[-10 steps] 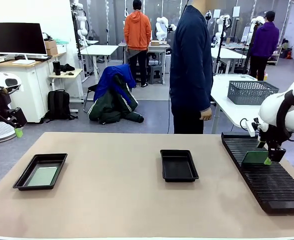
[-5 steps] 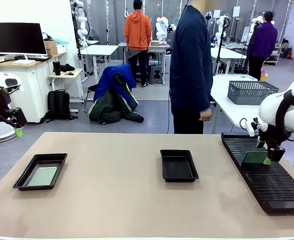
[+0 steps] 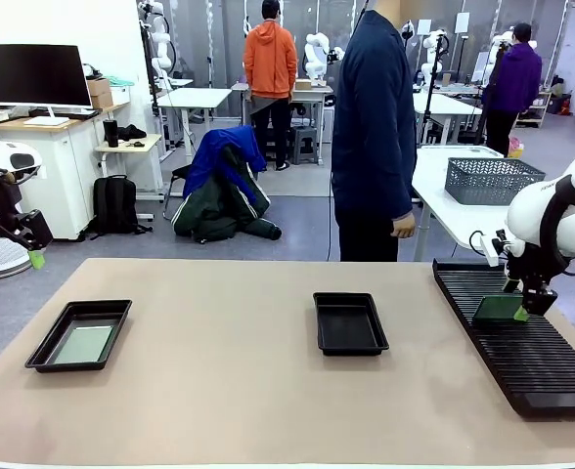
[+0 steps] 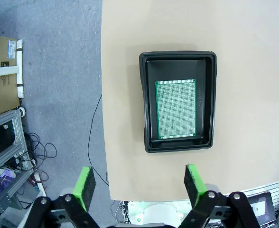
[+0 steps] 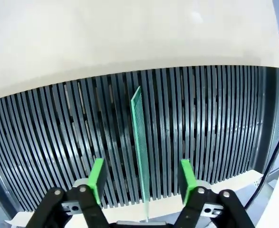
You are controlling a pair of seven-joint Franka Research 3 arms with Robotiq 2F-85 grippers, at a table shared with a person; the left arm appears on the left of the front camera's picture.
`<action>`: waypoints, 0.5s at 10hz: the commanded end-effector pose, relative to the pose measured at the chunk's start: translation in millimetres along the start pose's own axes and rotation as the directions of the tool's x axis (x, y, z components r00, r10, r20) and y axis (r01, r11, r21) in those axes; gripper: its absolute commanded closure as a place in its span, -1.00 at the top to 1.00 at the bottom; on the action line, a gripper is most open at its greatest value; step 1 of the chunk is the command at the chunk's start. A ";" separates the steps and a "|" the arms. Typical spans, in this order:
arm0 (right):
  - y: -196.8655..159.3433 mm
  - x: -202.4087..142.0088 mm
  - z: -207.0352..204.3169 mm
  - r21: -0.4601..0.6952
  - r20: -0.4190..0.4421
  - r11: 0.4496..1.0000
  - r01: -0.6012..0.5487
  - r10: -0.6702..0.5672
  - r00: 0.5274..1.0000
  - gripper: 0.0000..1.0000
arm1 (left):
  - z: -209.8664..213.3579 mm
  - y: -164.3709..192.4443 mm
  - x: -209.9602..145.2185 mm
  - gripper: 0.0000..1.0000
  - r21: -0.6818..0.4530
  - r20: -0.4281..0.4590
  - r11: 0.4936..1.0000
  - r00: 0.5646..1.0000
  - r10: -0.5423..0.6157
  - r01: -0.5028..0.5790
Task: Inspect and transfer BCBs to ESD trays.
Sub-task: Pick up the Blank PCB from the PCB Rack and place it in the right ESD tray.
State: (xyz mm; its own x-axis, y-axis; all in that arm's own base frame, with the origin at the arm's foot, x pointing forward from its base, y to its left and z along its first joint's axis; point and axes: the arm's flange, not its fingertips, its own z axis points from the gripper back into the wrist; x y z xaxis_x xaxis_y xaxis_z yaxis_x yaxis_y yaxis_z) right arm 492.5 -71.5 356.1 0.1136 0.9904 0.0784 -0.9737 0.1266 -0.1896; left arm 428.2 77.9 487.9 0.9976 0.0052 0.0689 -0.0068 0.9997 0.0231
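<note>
One board (image 4: 176, 109) lies in the left tray (image 4: 177, 54); the middle tray (image 3: 349, 344) is empty. The right end effector (image 5: 140, 171) straddles a second board (image 5: 138, 128) upright in the rack (image 5: 215, 123), pads not yet touching. The left end effector (image 4: 138, 183) hangs wide open, empty.

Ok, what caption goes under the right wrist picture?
A thin green board stands on edge in the black slotted rack, between the jaws of the open right gripper.

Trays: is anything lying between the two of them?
No. In the front view, only bare tabletop separates the left tray from the middle tray.
</note>
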 end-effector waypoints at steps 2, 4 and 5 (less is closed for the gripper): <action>6.7 -5.2 2.3 0.011 0.006 1.000 -0.015 0.015 1.000 0.35 | -0.7 -1.0 -1.9 1.00 0.003 0.003 1.000 1.000 0.016 -0.016; 7.8 -5.6 4.8 0.016 -0.001 1.000 -0.017 0.017 1.000 0.16 | -0.7 -1.0 -1.9 1.00 0.003 0.003 1.000 1.000 0.016 -0.016; 7.6 -5.3 6.1 0.015 -0.002 1.000 -0.022 0.022 1.000 0.07 | -0.7 -1.0 -1.9 1.00 0.003 0.003 1.000 1.000 0.016 -0.016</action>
State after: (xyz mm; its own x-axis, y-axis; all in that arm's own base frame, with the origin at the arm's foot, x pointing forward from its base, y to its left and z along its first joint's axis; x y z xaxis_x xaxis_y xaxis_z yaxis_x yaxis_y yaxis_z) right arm 488.7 -72.4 357.5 0.1135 0.9905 0.0781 -0.9742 0.1264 -0.1869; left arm 428.2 77.9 487.9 0.9976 0.0052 0.0689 -0.0068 0.9997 0.0231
